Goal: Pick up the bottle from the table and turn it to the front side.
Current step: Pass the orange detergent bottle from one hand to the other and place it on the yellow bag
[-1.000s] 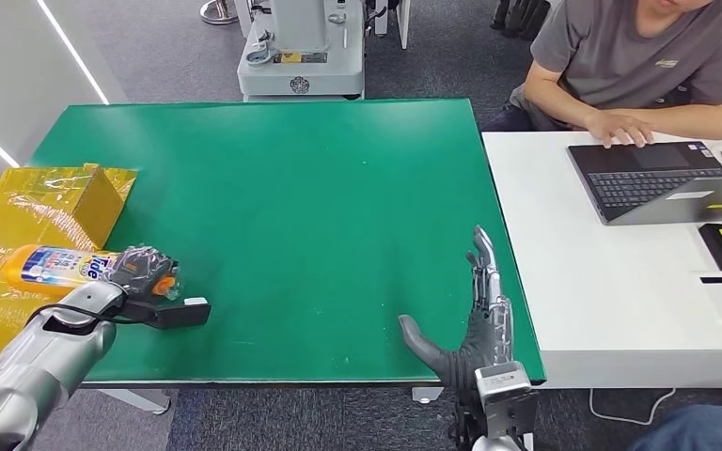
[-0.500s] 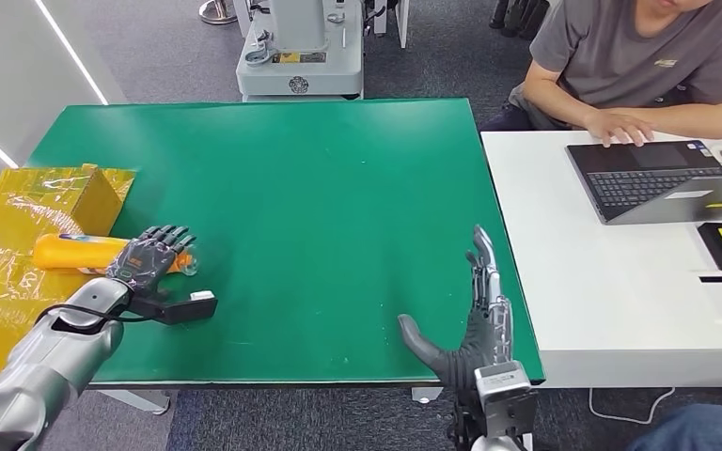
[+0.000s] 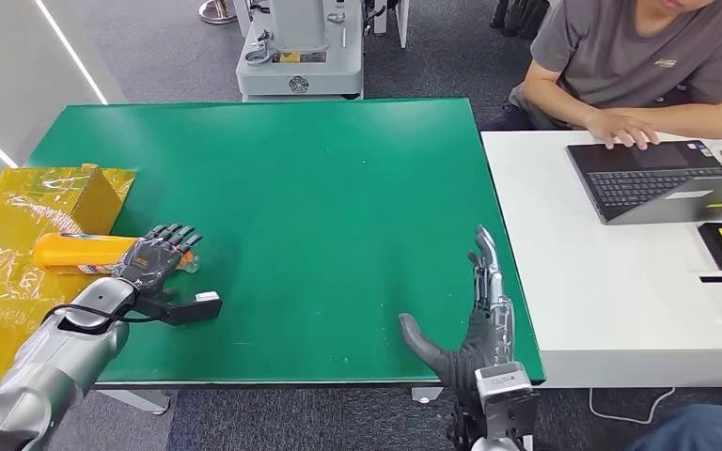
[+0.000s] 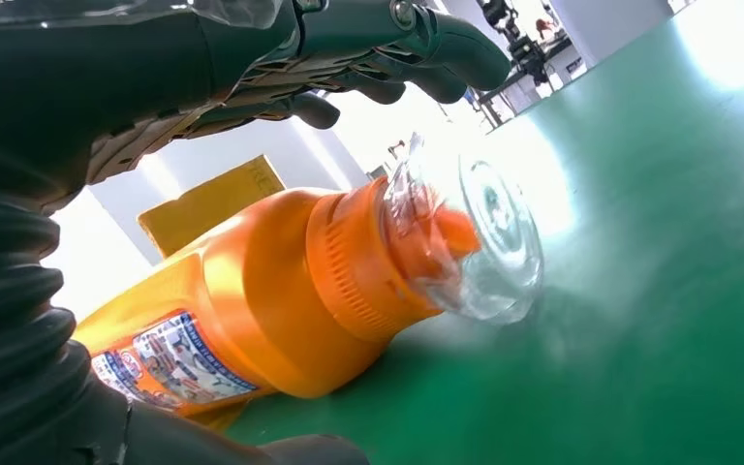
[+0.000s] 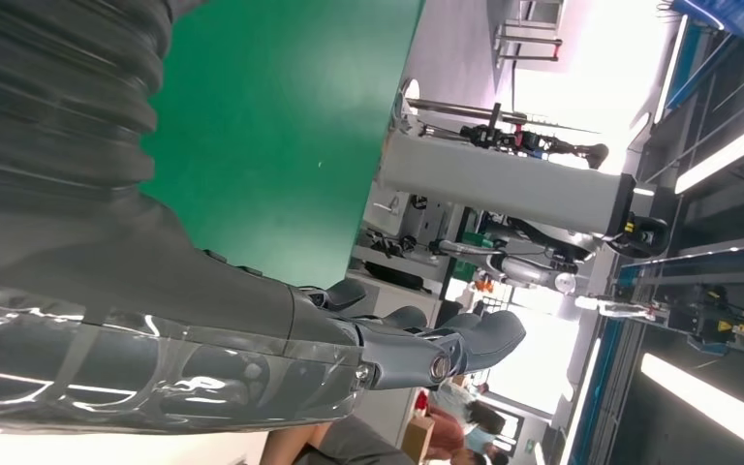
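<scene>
An orange detergent bottle [image 3: 80, 252] lies on its side at the left edge of the green table [image 3: 320, 188], its plain orange side up and its cap end toward the table's middle. My left hand [image 3: 155, 256] hovers over the cap end with fingers spread, holding nothing. In the left wrist view the bottle [image 4: 281, 291] rests on the green surface with its clear cap cover and a strip of label showing, and my fingers [image 4: 368, 39] arch above it without closing. My right hand [image 3: 475, 329] is stretched out flat and open at the table's near right corner, far from the bottle.
A yellow wrapped box [image 3: 47, 202] stands just behind and left of the bottle. A white table [image 3: 611, 282] adjoins on the right with a laptop [image 3: 658, 178], where a person [image 3: 649, 66] sits typing. A grey machine base [image 3: 301, 56] stands beyond the far edge.
A second ago my left hand gripped the bottle with its label up. It has let go; the bottle now lies plain side up, and the hand has spread and drifted slightly right.
</scene>
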Controlling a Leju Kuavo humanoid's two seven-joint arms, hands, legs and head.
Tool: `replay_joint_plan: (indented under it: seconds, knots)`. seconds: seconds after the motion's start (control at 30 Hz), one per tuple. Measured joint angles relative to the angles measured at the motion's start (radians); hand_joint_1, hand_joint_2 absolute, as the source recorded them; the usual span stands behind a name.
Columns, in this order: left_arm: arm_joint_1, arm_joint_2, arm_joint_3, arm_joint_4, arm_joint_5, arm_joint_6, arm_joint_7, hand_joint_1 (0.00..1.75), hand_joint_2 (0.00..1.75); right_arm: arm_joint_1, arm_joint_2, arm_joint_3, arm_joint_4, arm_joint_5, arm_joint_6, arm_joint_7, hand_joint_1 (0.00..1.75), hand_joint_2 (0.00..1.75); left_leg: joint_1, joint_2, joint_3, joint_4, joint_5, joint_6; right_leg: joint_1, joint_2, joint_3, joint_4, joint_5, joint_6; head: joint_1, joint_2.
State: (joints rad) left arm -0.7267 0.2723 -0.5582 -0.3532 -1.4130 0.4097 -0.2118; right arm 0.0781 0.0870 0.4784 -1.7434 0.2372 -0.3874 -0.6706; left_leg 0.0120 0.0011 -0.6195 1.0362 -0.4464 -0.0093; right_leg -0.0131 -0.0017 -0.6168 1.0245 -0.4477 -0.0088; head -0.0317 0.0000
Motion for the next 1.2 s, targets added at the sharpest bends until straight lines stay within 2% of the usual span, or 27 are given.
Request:
replay_joint_plan:
  seconds: [0.1,0.23,0.3,0.37,0.43,0.47,0.53,0.7,0.9,1.2]
  knots:
    - [0.007,-0.002,0.015,-0.001,0.006,0.053,0.000,0.07,1.75,0.001,0.000,-0.001,0.000,0.002,-0.001,0.001,0.00,1.75,0.000,0.000,0.000,0.000,0.000,0.000,0.000,0.000,0.000,0.000,0.000,0.000,0.000,0.000]
    - [0.044,-0.007,0.085,-0.061,0.064,0.227,-0.040,0.01,1.75,0.007,0.001,-0.001,-0.008,0.005,-0.002,0.009,0.00,1.75,0.000,0.000,0.000,0.000,0.000,0.000,0.000,0.001,-0.001,0.000,0.000,0.000,0.000,0.000]
    - [0.086,-0.020,0.159,-0.169,0.100,0.270,-0.117,0.06,1.75,0.007,0.003,-0.001,-0.012,0.007,-0.003,0.016,0.00,1.75,0.000,0.001,0.000,0.000,0.000,0.000,0.000,0.001,-0.001,0.000,0.000,0.000,0.000,0.000]
    - [0.135,-0.051,0.267,-0.316,0.144,0.284,-0.246,0.09,1.75,0.007,0.005,-0.001,-0.013,0.007,-0.005,0.022,0.00,1.75,0.000,0.001,0.000,0.000,0.000,0.000,0.000,0.001,-0.001,-0.001,0.000,0.000,0.000,0.000]
    - [0.175,-0.096,0.382,-0.457,0.228,0.290,-0.379,0.03,1.75,0.004,0.007,0.000,-0.012,0.005,-0.010,0.024,0.00,1.75,0.000,0.002,-0.001,0.000,0.000,0.000,0.000,0.002,-0.001,-0.001,0.000,0.000,0.000,0.000]
    - [0.190,-0.118,0.427,-0.519,0.286,0.291,-0.426,0.01,1.75,0.001,0.008,0.000,-0.011,0.004,-0.012,0.024,0.00,1.75,-0.001,0.002,-0.001,0.000,-0.001,0.000,0.000,0.002,-0.001,-0.001,0.000,0.000,0.000,0.000]
    - [0.219,-0.152,0.477,-0.626,0.416,0.291,-0.466,0.00,1.75,-0.002,0.008,0.002,-0.008,-0.001,-0.018,0.025,0.00,1.75,-0.001,0.002,-0.001,0.000,-0.001,0.000,0.000,0.003,-0.001,-0.001,0.000,0.000,0.000,0.000]
    - [0.283,-0.196,0.474,-0.797,0.713,0.291,-0.471,0.00,1.75,-0.007,0.008,0.005,0.005,-0.016,-0.017,0.028,0.00,1.75,0.000,0.001,-0.001,0.000,-0.001,0.000,0.000,0.001,-0.001,-0.001,0.000,0.000,0.000,0.000]
    - [0.338,-0.225,0.378,-0.916,1.013,0.291,-0.472,0.00,1.75,-0.007,0.008,0.012,0.029,-0.029,-0.020,0.023,0.00,1.75,0.000,0.001,-0.001,0.000,-0.001,0.000,0.000,0.001,-0.001,-0.001,0.000,0.000,0.000,0.000]
    - [0.364,-0.242,0.311,-0.991,1.048,0.290,-0.472,0.00,1.75,-0.006,0.008,0.018,0.051,-0.032,-0.020,0.022,0.00,1.75,0.000,0.001,-0.001,0.000,-0.001,0.000,0.000,0.001,-0.001,-0.001,0.000,0.000,0.000,0.000]
